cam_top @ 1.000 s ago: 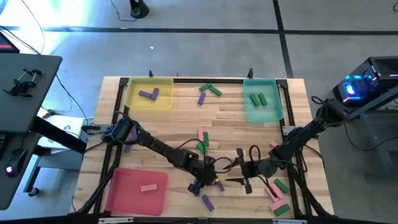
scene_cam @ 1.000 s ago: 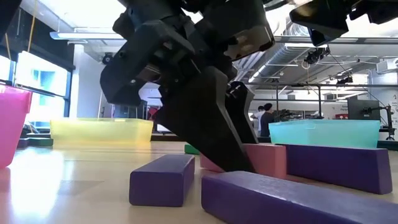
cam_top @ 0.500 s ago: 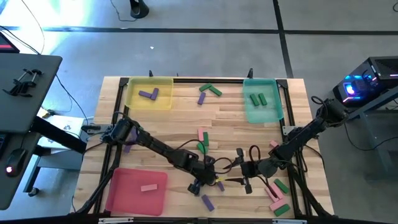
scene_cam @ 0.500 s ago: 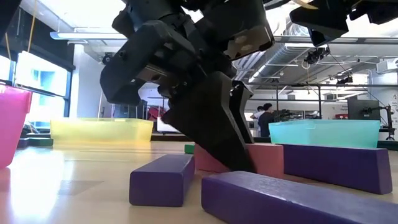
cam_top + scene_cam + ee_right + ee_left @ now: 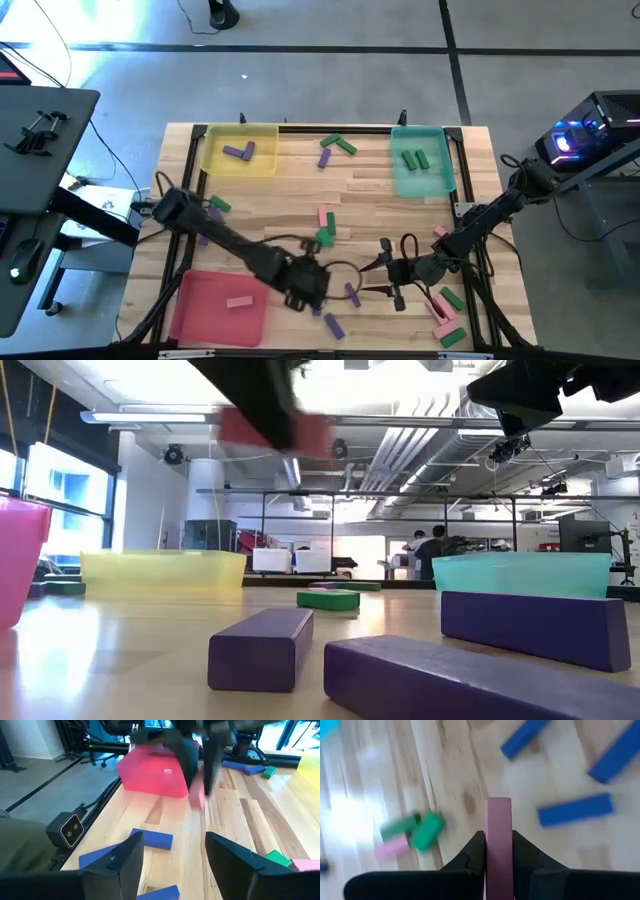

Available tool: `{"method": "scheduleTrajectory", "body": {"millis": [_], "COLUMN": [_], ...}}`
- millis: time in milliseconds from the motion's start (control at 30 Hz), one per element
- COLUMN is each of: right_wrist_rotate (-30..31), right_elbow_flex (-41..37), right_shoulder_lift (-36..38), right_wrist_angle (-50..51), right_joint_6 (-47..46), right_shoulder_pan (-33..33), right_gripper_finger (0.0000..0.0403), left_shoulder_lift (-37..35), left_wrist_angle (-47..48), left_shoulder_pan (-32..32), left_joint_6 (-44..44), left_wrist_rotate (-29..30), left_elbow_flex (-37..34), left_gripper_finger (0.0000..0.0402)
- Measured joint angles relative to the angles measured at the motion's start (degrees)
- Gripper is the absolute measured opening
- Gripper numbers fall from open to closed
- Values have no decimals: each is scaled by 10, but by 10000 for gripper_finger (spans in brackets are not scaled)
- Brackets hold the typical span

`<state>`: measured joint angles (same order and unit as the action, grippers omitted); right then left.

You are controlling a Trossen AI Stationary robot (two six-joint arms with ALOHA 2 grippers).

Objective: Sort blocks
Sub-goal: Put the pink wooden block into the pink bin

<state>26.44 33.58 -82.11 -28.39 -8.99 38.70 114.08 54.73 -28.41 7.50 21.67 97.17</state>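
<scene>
One pink block [image 5: 498, 840] is clamped between the two dark fingers of the left tool [image 5: 303, 283], plain in the left wrist view where the bar stands up out of the pinch; in the high view that tool hangs over the near middle of the wooden surface [image 5: 380, 190], just beside the right edge of the red tray [image 5: 190, 312], and in the low view the block shows lifted clear of the wood, blurred near the top of the picture; the step in hand, as I judge it, is the carry of this pink block toward the red tray, which already holds one pink block [image 5: 238, 301]; the next move calls for a short swing leftward until the bar is over the tray's floor, then a lowering and a release, with care that the bar clears the tray's wall and does not land on the piece inside; the right tool [image 5: 393, 280] waits near the near right part of the surface with its fingers apart and nothing between them; other blocks lie scattered: purple blocks [image 5: 333, 325] just beside the left tool, a green and pink pair [image 5: 325, 230] in the middle, a green and purple group [image 5: 335, 148] at the far edge, more by the near right corner; the yellow tray [image 5: 215, 158] holds purple pieces and the teal tray [image 5: 437, 183] holds green ones, so much sorting is left.
</scene>
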Motion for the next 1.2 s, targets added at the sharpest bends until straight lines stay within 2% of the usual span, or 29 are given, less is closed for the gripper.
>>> {"method": "scheduleTrajectory", "body": {"millis": [167,233,367,600,733,867,1067,1200], "right_wrist_rotate": [0,0,0,0,0,0,0,0], "right_elbow_flex": [0,0,0,0,0,0,0,0], "right_shoulder_lift": [0,0,0,0,0,0,0,0], "right_wrist_angle": [1,2,3,1,-1,-1,-5,-5], "right_joint_6": [0,0,3,16,22,26,26,26], "right_shoulder_pan": [0,0,0,0,0,-1,-1,-1], "right_gripper_finger": [199,199,199,199,199,199,199,199], "left_shoulder_lift": [-16,-16,-16,-14,-26,-26,-32,-60], "left_wrist_angle": [143,169,154,106,42,-20,-10,-13], "left_shoulder_pan": [-59,-88,-152,-257,-287,-296,-282,-273], "left_joint_6": [195,276,411,649,717,737,776,799], "left_wrist_rotate": [-3,-23,-91,-121,-108,-108,-93,-91], "left_elbow_flex": [0,-16,-68,-139,-167,-196,-235,-260], "left_gripper_finger": [35,35,35,36,36,36,43,72]}}
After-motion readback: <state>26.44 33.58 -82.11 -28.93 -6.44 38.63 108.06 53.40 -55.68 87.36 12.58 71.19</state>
